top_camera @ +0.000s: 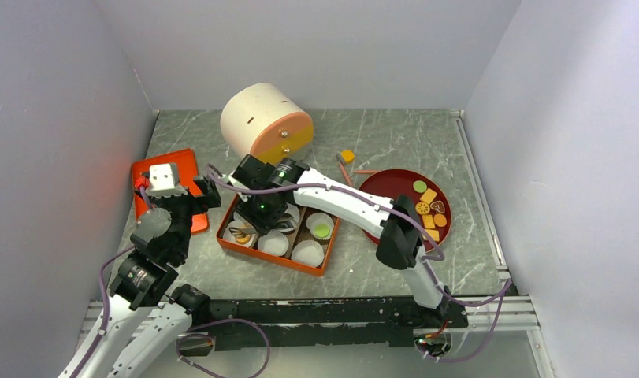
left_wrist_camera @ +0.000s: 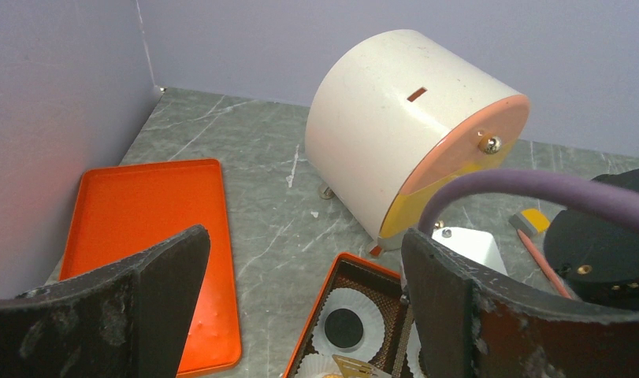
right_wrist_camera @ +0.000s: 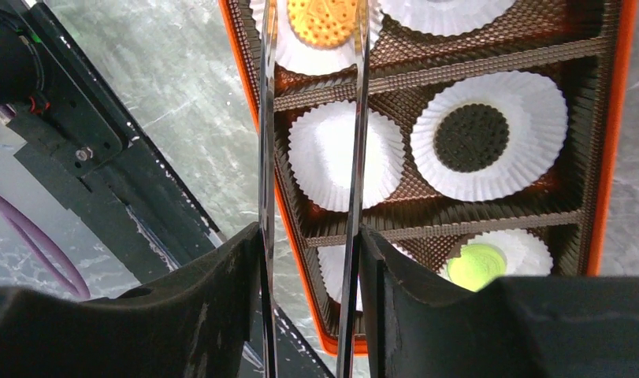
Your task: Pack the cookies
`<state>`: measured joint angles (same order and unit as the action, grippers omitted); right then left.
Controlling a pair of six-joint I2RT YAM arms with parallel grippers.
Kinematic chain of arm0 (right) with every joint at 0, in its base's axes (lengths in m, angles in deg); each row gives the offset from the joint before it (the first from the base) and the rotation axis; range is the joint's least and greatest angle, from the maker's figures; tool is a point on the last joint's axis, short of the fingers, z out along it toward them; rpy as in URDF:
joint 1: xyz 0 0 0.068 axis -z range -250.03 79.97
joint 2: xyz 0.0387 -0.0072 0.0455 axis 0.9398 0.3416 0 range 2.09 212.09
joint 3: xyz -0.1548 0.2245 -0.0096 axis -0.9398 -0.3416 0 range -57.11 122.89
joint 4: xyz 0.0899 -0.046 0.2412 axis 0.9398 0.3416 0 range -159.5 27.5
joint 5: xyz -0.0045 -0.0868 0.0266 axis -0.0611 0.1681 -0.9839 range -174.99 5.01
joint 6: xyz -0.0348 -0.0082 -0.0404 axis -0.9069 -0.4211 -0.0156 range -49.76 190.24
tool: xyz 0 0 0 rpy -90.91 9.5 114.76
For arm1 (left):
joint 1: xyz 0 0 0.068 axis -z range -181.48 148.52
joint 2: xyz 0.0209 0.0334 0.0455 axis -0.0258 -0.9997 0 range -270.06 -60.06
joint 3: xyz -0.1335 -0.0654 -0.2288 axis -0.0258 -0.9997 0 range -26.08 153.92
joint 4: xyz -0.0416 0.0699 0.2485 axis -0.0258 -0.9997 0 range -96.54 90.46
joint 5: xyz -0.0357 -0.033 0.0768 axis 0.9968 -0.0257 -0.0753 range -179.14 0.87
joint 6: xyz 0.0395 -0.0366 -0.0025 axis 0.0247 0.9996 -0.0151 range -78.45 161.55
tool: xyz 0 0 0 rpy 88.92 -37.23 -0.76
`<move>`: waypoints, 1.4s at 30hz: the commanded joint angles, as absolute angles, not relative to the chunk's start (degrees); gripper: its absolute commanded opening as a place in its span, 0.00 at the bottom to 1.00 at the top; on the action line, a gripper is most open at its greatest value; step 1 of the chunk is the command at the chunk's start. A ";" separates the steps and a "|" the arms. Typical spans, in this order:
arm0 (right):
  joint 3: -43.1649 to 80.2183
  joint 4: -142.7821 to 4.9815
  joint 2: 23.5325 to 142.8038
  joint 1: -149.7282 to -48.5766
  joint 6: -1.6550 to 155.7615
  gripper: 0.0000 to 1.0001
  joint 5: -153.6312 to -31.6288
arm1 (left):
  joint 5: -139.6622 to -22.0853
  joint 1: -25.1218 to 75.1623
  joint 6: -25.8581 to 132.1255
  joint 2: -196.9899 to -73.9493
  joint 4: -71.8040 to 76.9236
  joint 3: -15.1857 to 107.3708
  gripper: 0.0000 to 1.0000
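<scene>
An orange box (top_camera: 317, 270) holds white paper cups. In the right wrist view, cups in the box (right_wrist_camera: 615, 118) hold an orange cookie (right_wrist_camera: 322, 20), a black cookie (right_wrist_camera: 471, 138) and a green cookie (right_wrist_camera: 475, 265). My right gripper (right_wrist_camera: 310, 236) is shut on metal tongs (right_wrist_camera: 267, 157). The tong blades stand either side of the orange cookie; I cannot tell whether they grip it. More cookies (top_camera: 428, 209) lie on a red plate (top_camera: 379, 189). My left gripper (left_wrist_camera: 304, 252) is open and empty, left of the box (left_wrist_camera: 320, 307), where the black cookie (left_wrist_camera: 343, 328) shows.
An orange lid (left_wrist_camera: 154, 236) lies flat at the left by the wall. A white cylinder container (top_camera: 261, 122) lies on its side behind the box. A small orange-yellow piece (top_camera: 347, 156) and a red stick (top_camera: 346, 172) lie near the plate. Walls close in on three sides.
</scene>
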<state>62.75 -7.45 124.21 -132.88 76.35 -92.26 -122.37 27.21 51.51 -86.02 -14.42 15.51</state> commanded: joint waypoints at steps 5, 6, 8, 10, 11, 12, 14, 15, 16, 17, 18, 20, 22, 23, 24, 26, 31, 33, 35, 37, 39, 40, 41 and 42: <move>60.36 -8.72 113.08 -132.19 79.22 0.44 -85.19 | -121.57 26.91 51.81 -85.29 -13.25 17.08 0.96; 59.62 -8.54 112.20 -131.83 79.66 0.43 -83.56 | -121.58 26.91 51.80 -85.19 -13.25 17.08 0.96; 58.17 -8.34 110.41 -131.08 80.63 0.42 -81.89 | -121.57 26.91 51.75 -85.19 -13.25 17.08 0.96; 56.50 -8.05 108.23 -130.37 81.62 0.42 -79.90 | -121.57 26.91 51.70 -85.08 -13.17 17.08 0.96; 56.04 -7.73 107.26 -129.95 82.14 0.42 -79.26 | -121.52 26.91 51.71 -85.11 -13.17 17.01 0.96; 55.41 -7.38 106.38 -129.44 82.78 0.42 -78.44 | -121.50 26.92 51.67 -85.05 -13.17 16.99 0.96; 53.57 -6.90 104.21 -127.99 84.01 0.42 -77.23 | -121.40 26.95 51.74 -85.05 -13.17 16.99 0.96; 52.14 -6.77 103.08 -127.05 84.70 0.42 -77.14 | -121.35 26.91 51.73 -85.11 -13.12 16.99 0.96; 51.20 -6.62 101.75 -125.95 85.45 0.42 -76.99 | -121.31 26.90 51.69 -85.13 -13.10 16.99 0.96; 49.50 -6.43 100.58 -124.16 86.31 0.42 -76.88 | -121.24 26.92 51.70 -85.06 -13.08 16.99 0.96; 48.10 -6.33 99.14 -123.29 87.18 0.42 -76.96 | -121.22 26.93 51.71 -85.11 -13.08 16.91 0.97; 44.89 -6.39 96.24 -120.21 88.88 0.42 -76.96 | -121.22 26.91 51.60 -85.11 -13.01 16.90 0.96; 41.13 -7.02 92.98 -117.77 90.68 0.43 -77.69 | -121.17 26.91 51.64 -85.16 -12.97 16.88 0.96; 39.53 -7.08 91.28 -116.33 91.51 0.43 -77.92 | -121.11 26.91 51.63 -85.24 -12.94 16.82 0.96; 38.04 -6.76 89.81 -115.09 92.31 0.43 -77.89 | -121.07 26.91 51.61 -85.23 -12.91 16.82 0.96; 35.28 -5.76 87.20 -112.21 93.82 0.43 -77.27 | -120.96 26.91 51.64 -85.37 -12.90 16.81 0.96; 29.17 -3.37 81.55 -105.88 96.52 0.44 -77.54 | -120.87 26.91 51.57 -85.48 -12.90 16.81 0.96; 27.36 -2.07 80.15 -104.19 96.97 0.44 -77.07 | -120.84 26.93 51.56 -85.57 -12.86 16.81 0.96; 25.56 -0.75 79.05 -102.49 97.36 0.44 -76.72 | -120.79 26.94 51.50 -85.54 -12.82 16.77 0.96; 23.44 0.18 77.98 -100.46 97.21 0.44 -76.56 | -120.70 26.94 51.53 -85.61 -12.82 16.77 0.96; 21.37 0.30 76.55 -98.07 96.61 0.45 -76.71 | -120.61 26.91 51.52 -85.52 -12.82 16.73 0.96; 20.44 0.15 76.01 -96.67 96.39 0.45 -76.85 | -120.65 26.95 51.51 -85.54 -12.77 16.73 0.96; 19.54 0.01 75.59 -95.33 96.13 0.45 -77.15 | -120.63 26.92 51.52 -85.51 -12.73 16.73 0.96; 18.70 -0.24 75.26 -93.96 95.79 0.45 -77.66 | -120.59 26.93 51.56 -85.55 -12.73 16.73 0.96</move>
